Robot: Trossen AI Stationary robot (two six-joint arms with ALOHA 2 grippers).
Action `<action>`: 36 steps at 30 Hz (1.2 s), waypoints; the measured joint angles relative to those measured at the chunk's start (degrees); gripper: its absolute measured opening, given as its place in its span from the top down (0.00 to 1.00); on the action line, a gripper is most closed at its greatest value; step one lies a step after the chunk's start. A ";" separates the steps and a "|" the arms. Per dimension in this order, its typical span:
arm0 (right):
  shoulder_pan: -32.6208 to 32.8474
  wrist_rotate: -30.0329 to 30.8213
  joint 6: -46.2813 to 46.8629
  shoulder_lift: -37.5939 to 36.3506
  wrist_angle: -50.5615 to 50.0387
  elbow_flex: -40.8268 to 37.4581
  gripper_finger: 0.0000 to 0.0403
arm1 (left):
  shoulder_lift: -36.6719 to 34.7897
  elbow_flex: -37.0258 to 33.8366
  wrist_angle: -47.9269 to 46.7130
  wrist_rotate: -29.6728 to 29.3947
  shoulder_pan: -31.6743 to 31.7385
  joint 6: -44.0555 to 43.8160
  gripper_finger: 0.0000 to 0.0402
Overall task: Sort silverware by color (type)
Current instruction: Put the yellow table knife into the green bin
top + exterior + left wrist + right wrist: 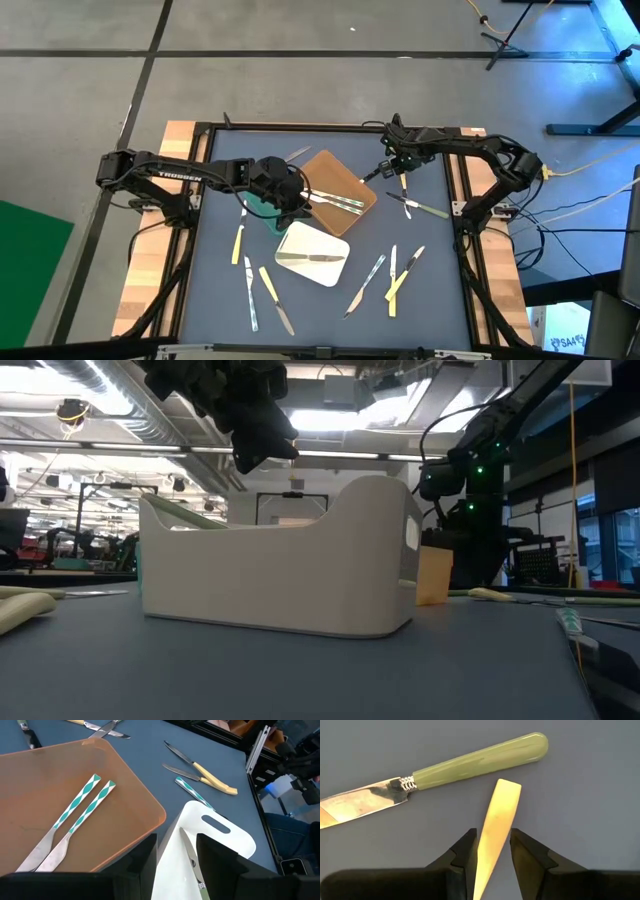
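My right gripper (393, 166) is at the table's far right, partly open around a pale yellow-handled piece (403, 181). Beside it a pale green-handled knife (480, 762) lies flat on the table. My left gripper (290, 197) hangs open between the brown tray (345, 172) and the white tray (300, 265), touching nothing. In the left wrist view its fingers (145, 865) stand apart over the white tray's rim (220, 827). Two pieces with teal-and-white handles (82, 807) lie in the brown tray. One knife (312, 258) lies in the white tray. My right gripper has the pale yellow handle (492, 827) between its two parted fingers, which lie along the handle. The handle's free end (507, 787) sticks out past the fingertips toward the green-handled knife. The metal end is hidden behind the gripper in the wrist view. I cannot tell whether the piece is clear of the table.
A green tray (262, 208) lies partly under my left gripper. Several loose pieces lie on the near half of the table: yellow-handled ones (238, 243) (268, 284) and others (365, 285) (402, 275). One more (298, 153) lies by the far edge. The frame rails (455, 190) bound the mat.
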 joint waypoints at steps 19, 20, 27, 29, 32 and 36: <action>0.02 -1.06 0.49 0.00 -1.36 0.00 0.74 | 0.00 0.00 0.00 0.00 0.01 -0.01 0.67; 0.02 -1.05 0.48 0.00 -1.36 0.00 0.74 | 0.00 0.00 0.00 0.00 0.01 0.00 0.67; 0.02 -1.04 0.49 0.00 -1.37 0.00 0.74 | 0.00 0.00 0.00 0.00 0.00 -0.02 0.67; 0.02 -1.03 0.68 0.00 -1.36 0.00 0.74 | 0.00 0.00 -0.01 0.00 0.01 -0.02 0.67; 0.02 -1.05 0.69 0.00 -1.36 0.00 0.74 | 0.00 0.00 -0.01 0.00 0.00 -0.02 0.67; 0.02 -0.97 0.69 0.00 -1.31 0.00 0.74 | 0.00 0.00 0.01 0.00 0.01 -0.02 0.67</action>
